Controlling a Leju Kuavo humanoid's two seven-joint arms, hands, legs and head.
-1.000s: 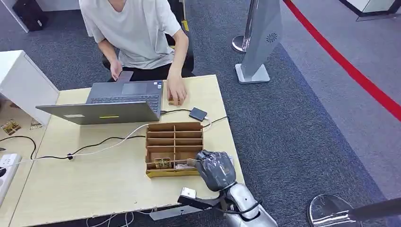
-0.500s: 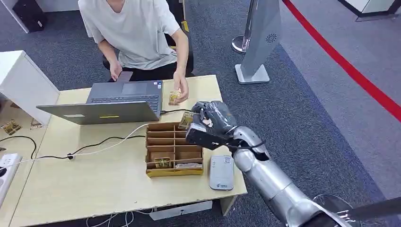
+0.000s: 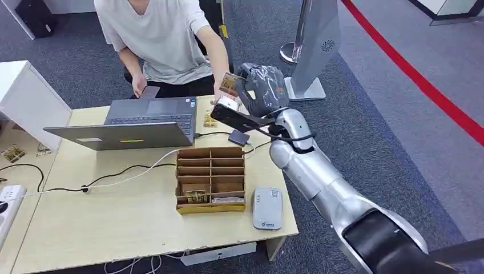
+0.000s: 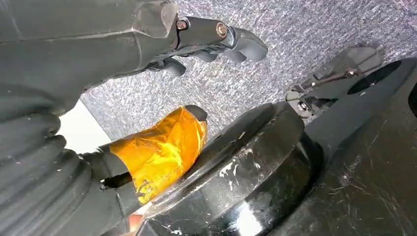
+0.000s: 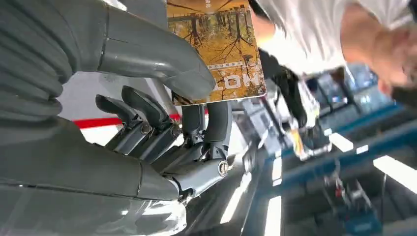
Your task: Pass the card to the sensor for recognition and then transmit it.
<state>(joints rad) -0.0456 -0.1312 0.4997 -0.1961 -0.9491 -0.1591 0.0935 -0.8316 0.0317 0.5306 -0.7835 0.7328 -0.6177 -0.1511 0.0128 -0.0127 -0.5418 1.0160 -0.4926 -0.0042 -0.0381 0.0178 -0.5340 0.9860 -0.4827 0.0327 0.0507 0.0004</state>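
Head view: right hand [image 3: 259, 91], grey and plastic-wrapped, is raised above the far edge of the pale wooden table [image 3: 114, 217], extended toward the seated person in a white t-shirt [image 3: 165, 40]. It holds a small autumn-print card with yellow trees [image 3: 229, 84], pinched at the hand's far side. Right wrist view confirms it: thick grey thumb [image 5: 152, 54] pressed on the card's face [image 5: 221, 44], darker fingers [image 5: 211, 128] curled behind it. Grasp looks firm; card roughly upright.

The person's hand [image 3: 220, 94] sits just beside the card; whether it touches the card, cannot tell.

On the table: flat grey card reader with rounded corners [image 3: 267, 208] near the front edge, just right of a brown cardboard compartment box [image 3: 210, 180]. One more card [image 3: 196, 197] lies in the box's near row. Another [image 3: 210, 120] lies beside the open grey laptop [image 3: 145, 123]. Small dark adapter on a cable [image 3: 238, 137] behind the box.

Left hand [image 4: 147, 147] hangs low over grey carpet, thumb wrapped in amber tape, fingers spread, holding nothing.

Progress, judged: card is well apart from the reader and already offered to the person, so the sensing step looks done and the handover is under way. Left to do: the person takes the card, the fingers let go.
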